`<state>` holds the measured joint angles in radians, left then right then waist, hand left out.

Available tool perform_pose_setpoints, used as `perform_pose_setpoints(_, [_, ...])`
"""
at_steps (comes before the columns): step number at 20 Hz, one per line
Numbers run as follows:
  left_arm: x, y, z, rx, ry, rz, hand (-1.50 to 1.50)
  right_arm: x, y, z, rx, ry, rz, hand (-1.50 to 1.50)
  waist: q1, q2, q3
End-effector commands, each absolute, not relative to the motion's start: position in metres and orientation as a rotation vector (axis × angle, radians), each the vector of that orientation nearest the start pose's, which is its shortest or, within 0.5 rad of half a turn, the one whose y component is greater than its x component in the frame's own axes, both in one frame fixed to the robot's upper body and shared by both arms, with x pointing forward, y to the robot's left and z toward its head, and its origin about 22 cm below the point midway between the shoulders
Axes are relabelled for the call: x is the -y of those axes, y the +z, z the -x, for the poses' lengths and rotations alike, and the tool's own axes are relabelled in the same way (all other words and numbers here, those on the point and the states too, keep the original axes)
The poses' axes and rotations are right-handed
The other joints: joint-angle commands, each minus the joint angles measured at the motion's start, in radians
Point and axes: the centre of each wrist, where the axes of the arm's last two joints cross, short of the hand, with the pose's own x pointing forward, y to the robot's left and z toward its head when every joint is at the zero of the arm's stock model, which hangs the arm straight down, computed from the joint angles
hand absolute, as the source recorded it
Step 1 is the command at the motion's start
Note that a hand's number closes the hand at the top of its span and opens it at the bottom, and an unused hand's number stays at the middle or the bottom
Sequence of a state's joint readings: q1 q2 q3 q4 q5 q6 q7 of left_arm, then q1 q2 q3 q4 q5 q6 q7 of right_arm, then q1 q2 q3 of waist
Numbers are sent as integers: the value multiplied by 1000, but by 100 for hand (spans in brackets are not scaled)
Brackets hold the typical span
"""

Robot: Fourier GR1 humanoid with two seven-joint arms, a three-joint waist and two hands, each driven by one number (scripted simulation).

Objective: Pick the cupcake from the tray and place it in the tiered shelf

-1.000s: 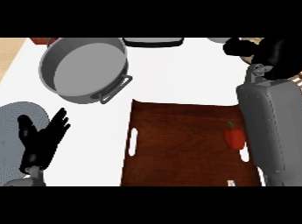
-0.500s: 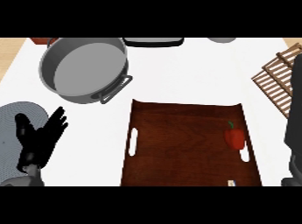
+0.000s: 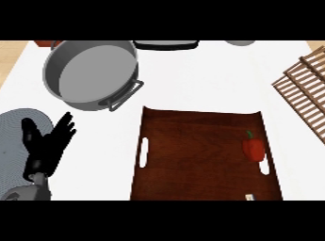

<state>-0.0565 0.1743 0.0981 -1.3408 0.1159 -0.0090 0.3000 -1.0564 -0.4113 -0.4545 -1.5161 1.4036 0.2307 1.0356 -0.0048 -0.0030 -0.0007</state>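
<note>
White counter (image 3: 192,80), seen from steeply above. Dark wooden tray (image 3: 192,155) at the near edge, right of centre, with a slot handle in each short side. Grey two-handled pot (image 3: 88,75) toward the far left corner, just clear of the tray's far left corner. Grey ribbed round mat (image 3: 5,141) at the near left edge. Slatted wooden tiered shelf (image 3: 318,94) along the right edge, only partly in view.

Left hand (image 3: 46,146) at the near left, over the mat's right rim, fingers straight and spread, holding nothing, at rest. Right hand out of view; state not shown.

Red pepper (image 3: 253,148) on the tray beside its right handle slot. Small pale item (image 3: 249,196) at the tray's near edge, too small to identify.

No cupcake to be seen on the tray or anywhere else on the counter; present whereabouts not determinable.

Handling, as a judgement: probably light, with a soft, easily crushed top and a thin paper case; best taken low round the case from opposite sides, kept upright, never pinched across the top.
</note>
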Motion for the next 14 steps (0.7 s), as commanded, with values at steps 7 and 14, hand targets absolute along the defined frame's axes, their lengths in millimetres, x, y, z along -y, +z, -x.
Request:
perform_pose_setpoints(7, [-304,-18,-243,1115,42,-87,0,369,343,-338,808,-191,1563,150,11,2,1])
perform_pose_setpoints(14, [-302,-24,-240,1107,35,-106,0,387,322,-336,789,-177,1588,150,10,2,1])
